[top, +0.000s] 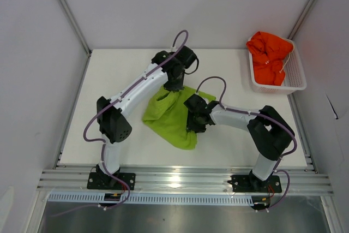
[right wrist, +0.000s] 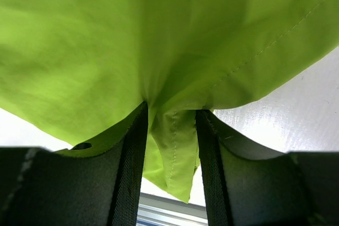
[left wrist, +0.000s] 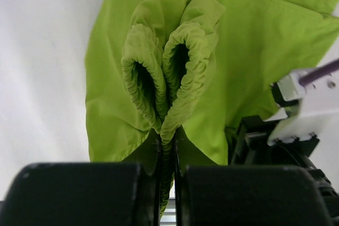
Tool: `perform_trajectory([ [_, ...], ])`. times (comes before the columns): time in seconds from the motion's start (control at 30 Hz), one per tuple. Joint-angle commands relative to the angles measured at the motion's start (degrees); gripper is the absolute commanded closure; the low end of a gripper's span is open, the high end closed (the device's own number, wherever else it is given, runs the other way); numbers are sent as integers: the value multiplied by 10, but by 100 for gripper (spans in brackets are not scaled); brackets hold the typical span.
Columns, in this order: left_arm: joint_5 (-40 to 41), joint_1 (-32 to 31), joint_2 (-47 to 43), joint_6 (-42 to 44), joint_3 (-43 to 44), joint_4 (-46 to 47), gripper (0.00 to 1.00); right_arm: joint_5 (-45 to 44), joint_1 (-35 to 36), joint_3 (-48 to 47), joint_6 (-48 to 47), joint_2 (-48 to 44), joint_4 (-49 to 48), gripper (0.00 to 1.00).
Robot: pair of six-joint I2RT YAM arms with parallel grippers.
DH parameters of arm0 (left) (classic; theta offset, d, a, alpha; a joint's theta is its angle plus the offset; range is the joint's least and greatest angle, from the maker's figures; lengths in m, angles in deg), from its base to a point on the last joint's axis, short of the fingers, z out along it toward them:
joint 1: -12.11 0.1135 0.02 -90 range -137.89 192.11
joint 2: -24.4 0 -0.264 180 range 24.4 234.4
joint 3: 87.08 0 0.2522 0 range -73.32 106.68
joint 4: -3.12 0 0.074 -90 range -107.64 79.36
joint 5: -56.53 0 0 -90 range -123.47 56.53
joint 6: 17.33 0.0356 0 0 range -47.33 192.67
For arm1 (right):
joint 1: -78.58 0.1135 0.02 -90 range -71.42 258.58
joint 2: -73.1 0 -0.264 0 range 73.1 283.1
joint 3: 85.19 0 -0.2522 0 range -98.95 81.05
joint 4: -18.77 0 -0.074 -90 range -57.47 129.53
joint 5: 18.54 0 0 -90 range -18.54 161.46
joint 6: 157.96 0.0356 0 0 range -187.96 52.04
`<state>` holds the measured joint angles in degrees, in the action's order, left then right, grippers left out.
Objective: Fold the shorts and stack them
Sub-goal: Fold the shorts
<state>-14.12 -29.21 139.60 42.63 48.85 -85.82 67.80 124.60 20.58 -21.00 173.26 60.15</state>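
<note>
The lime green shorts hang bunched between my two grippers over the middle of the table. My left gripper is shut on their gathered elastic waistband, which is pinched between the jaws. My right gripper holds the cloth at the right side. A hemmed fold of green cloth fills the gap between its jaws, and wrinkles run out from there. The orange-red shorts lie crumpled in the basket at the far right, one white drawstring showing.
The white mesh basket stands at the table's back right corner, against the right wall. Grey walls close in the table on the left, back and right. An aluminium rail carrying both arm bases runs along the near edge.
</note>
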Motion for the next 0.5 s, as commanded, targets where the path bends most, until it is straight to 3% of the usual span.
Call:
perform_trajectory([
  [0.0,9,-26,-10,-69,-14,30,100,-19,4,31,25,0,-20,56],
  [0.27,5,-48,9,-127,-66,109,100,-43,6,85,51,-46,-32,58],
  [0.47,11,-54,33,-143,-105,144,100,-111,11,126,86,-113,-15,63],
])
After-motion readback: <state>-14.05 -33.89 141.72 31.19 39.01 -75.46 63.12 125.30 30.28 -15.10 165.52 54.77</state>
